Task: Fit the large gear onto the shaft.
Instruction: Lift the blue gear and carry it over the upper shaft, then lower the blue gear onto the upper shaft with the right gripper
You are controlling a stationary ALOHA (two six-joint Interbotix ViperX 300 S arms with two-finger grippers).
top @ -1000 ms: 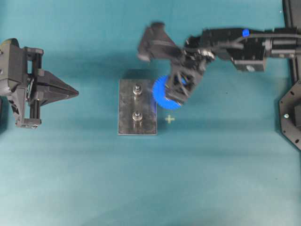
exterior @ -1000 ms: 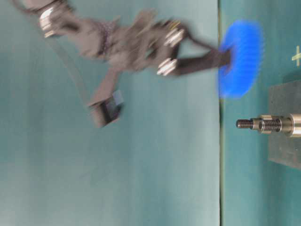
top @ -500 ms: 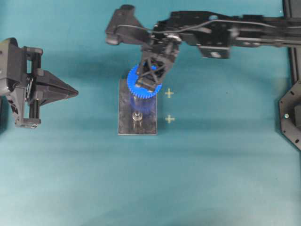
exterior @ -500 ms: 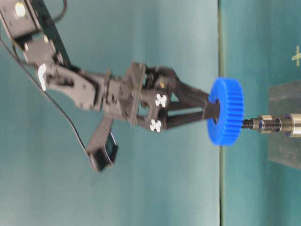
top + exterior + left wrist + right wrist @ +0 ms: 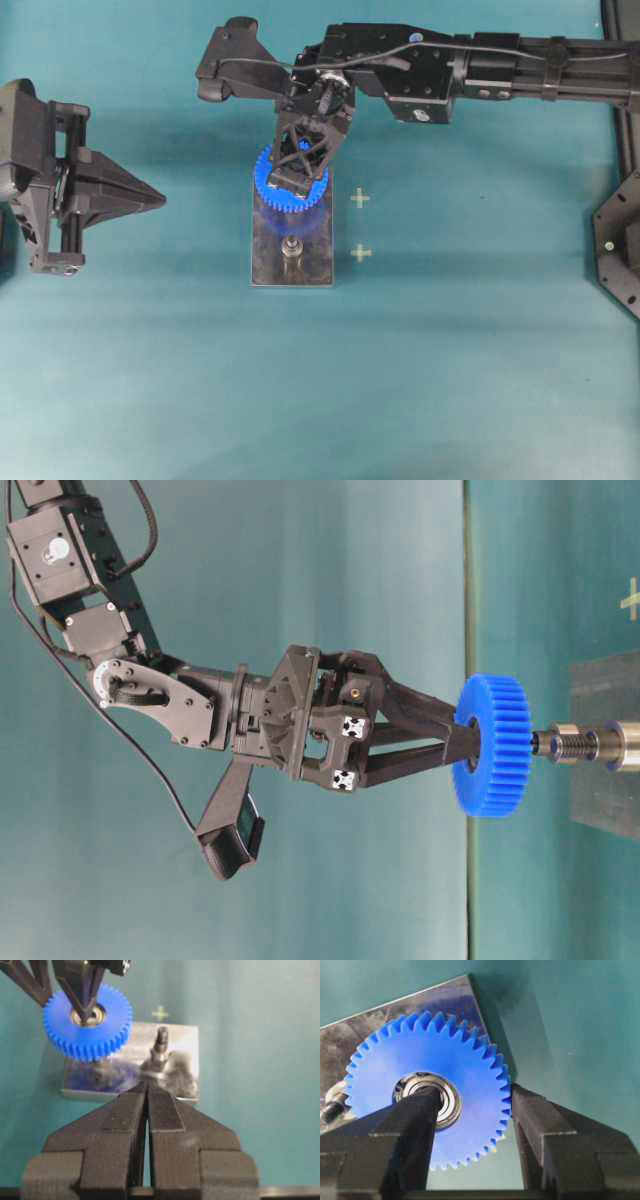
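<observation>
2 shafts [image 5: 291, 247] stand upright on the plate [image 5: 268, 262]; no writing is legible anywhere. Right gripper [image 5: 472, 1125] pinches the gear [image 5: 427, 1095] between hub bore and toothed rim, face level, bore axis vertical, directly above the plate's far shaft. Left gripper [image 5: 146, 1091], fingers pressed together, sits well left of the plate.

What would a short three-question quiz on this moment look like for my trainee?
1. True or false: the blue gear already rests against the collar of the post.
2. How does the right gripper hold the gear? A) both fingers on the outer teeth B) one finger in the centre hole, one on the rim C) not at all
3. Fill in: the left gripper is ____ and holds nothing.

Key: 1 false, the threaded tip still shows between gear and collar in the table-level view. 2 B. 3 shut.
</observation>
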